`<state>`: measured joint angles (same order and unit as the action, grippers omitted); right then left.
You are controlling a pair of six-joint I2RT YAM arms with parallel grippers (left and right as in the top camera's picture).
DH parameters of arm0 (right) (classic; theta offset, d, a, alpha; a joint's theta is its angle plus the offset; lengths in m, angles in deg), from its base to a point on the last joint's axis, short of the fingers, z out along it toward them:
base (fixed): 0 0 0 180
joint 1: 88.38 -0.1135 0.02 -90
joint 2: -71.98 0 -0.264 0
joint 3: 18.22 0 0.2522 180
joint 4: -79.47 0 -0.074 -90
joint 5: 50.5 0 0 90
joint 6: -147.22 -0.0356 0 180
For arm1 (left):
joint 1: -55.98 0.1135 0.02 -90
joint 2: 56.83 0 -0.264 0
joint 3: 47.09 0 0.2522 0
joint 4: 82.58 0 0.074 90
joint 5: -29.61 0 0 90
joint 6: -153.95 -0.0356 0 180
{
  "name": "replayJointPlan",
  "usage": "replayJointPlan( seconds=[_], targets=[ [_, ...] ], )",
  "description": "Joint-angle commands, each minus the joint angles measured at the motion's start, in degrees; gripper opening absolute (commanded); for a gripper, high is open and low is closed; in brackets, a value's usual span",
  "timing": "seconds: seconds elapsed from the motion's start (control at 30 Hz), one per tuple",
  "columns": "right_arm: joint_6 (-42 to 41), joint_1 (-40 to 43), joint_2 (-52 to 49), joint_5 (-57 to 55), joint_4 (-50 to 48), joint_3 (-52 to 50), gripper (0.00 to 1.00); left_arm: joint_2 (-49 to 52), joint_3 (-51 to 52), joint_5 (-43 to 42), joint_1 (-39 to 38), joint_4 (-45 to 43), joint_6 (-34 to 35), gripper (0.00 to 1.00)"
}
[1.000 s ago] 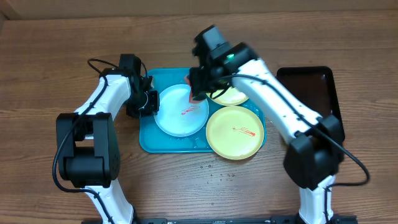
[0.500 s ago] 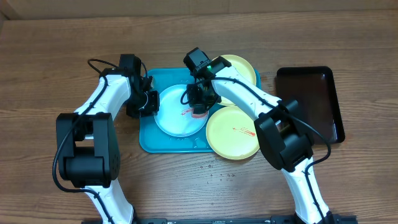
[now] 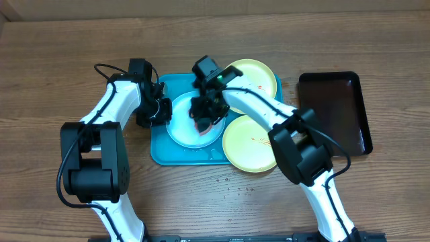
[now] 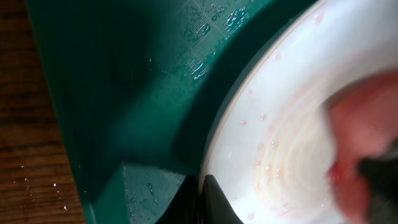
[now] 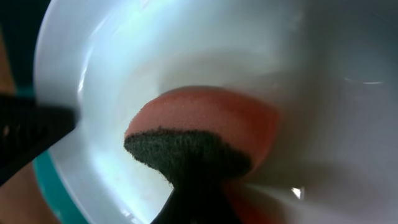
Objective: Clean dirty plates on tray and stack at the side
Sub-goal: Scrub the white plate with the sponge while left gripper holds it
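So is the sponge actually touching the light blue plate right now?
Touching. The right wrist view shows the sponge pressed flat onto the light blue plate, on its inner surface, with no gap between them.

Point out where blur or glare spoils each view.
Left wrist: sponge smeared out of focus at the right, droplets on the tray sharp. Right wrist: light blue plate washed out, with small glare flecks. Overhead: evenly lit, sharp, sheen on the black tray.

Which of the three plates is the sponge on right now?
The light blue plate, under the sponge in the right claw. The two yellow-green plates beside it have no sponge on them.
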<state>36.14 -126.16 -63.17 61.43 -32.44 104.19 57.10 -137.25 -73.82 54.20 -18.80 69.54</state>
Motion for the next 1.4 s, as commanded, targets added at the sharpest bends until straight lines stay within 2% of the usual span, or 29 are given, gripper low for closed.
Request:
replayJointPlan(
  seconds=[0.0,0.13,0.33,0.47,0.63,0.83,1.1,1.37],
  targets=[
    [1.9,-2.0,-1.7,6.5,1.4,1.0,0.04,1.1,-0.7,-1.2,-0.1,0.1,0.2,0.04],
    [5.6,-1.5,-1.7,4.8,6.6,2.6,0.04,1.1,-0.7,-1.2,-0.1,0.1,0.2,0.04],
    [5.7,-0.4,-1.7,-13.8,16.7,9.1,0.04,1.1,-0.7,-1.1,-0.1,0.1,0.2,0.04],
    [2.8,0.0,-1.7,-23.2,16.5,10.3,0.04,1.1,-0.7,-1.0,-0.1,0.1,0.2,0.04],
    [2.6,0.0,-2.2,-24.4,11.9,9.7,0.04,1.1,-0.7,-0.9,-0.1,0.1,0.2,0.04],
    [2.3,-0.5,-4.6,-17.4,8.0,9.7,0.04,1.1,-0.7,-1.0,-0.1,-0.2,0.2,0.04],
    [5.1,-0.8,-5.6,4.6,3.3,9.7,0.04,1.1,-0.7,-1.0,0.2,-0.5,0.4,0.04],
    [6.6,-1.8,-5.6,9.3,6.7,9.7,0.04,1.1,-0.7,-1.0,0.2,-0.6,0.4,0.04]
  ],
)
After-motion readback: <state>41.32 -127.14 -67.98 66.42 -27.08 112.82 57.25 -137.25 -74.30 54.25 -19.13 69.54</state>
